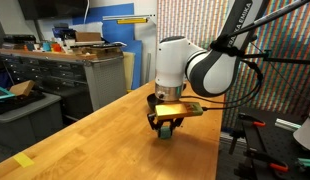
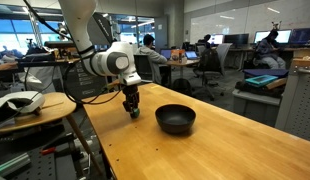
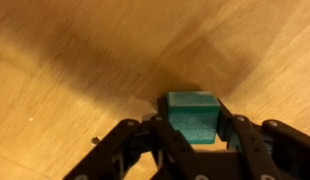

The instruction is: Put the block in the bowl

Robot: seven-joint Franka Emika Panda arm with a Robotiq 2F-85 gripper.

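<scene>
gripper: we see the gripper [image 3: 192, 125] low over the wooden table [image 2: 230, 140], its fingers [image 3: 231, 126] at 9 and 3 o'clock of the teal block [image 3: 190, 112] and pressed to its two side faces, so we read it as clamped on the cube
block: it sits square between the fingers with its top face showing; we cannot tell whether it rests on the wood or is just off it
why this hold: opposite flat faces give the pads an even bite, so we expect the cube not to twist when carried
bowl: the black bowl [image 2: 175, 126] stands on the table at about 4 o'clock of the gripper in an exterior view, near but apart, mouth up to receive the block
step in hand: we judge the grasp made, the lift and carry not yet done
risk: a low carry could knock the matte rim
</scene>
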